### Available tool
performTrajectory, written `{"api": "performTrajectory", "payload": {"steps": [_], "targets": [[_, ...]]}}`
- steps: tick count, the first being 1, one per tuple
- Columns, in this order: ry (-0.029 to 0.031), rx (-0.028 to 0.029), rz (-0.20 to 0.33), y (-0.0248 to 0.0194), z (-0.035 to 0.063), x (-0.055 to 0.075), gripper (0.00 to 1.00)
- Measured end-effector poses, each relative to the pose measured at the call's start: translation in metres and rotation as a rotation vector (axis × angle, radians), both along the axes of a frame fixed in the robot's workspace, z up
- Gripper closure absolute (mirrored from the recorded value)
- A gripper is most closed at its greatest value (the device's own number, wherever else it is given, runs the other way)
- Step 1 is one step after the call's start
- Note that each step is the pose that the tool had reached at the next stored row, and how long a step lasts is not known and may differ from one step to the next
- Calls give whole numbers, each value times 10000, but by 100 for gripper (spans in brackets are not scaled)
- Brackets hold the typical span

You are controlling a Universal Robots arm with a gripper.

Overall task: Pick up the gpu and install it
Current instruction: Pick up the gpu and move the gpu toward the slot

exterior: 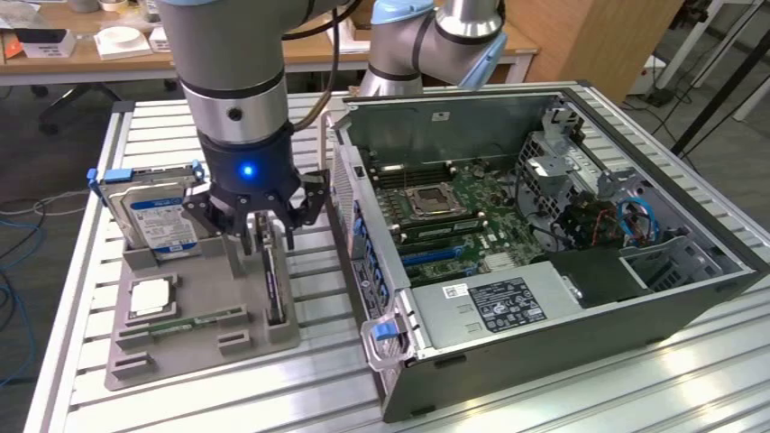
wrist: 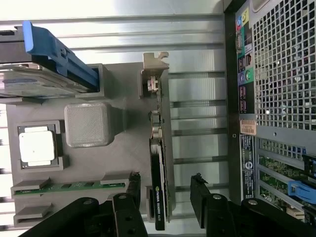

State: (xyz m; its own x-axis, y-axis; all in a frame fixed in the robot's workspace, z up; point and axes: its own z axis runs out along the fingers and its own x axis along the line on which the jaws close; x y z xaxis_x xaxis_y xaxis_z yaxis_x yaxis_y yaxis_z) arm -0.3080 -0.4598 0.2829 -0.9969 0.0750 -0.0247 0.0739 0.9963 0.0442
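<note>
The gpu (wrist: pixel 160 163) stands on edge in the grey holder (exterior: pixel 180 356) beside the case (exterior: pixel 506 370); your gripper (exterior: pixel 267 242) hangs open astride it. Close off-centre and you could tilt or jam it.

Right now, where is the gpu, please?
On the exterior view's left, the gpu stands on edge in the grey tray beside the case, under the open tool.

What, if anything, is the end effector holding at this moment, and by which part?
Nothing is held. The open end effector straddles the gpu, which stands on edge in the gray tray, with a gap on each side.
</note>
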Motion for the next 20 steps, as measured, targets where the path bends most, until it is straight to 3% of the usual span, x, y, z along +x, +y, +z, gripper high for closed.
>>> {"api": "performTrajectory", "payload": {"steps": [11,20], "targets": [[-2,1,-1,-52,-72,0,47],[-1,0,-2,-61,-172,0,47]]}}
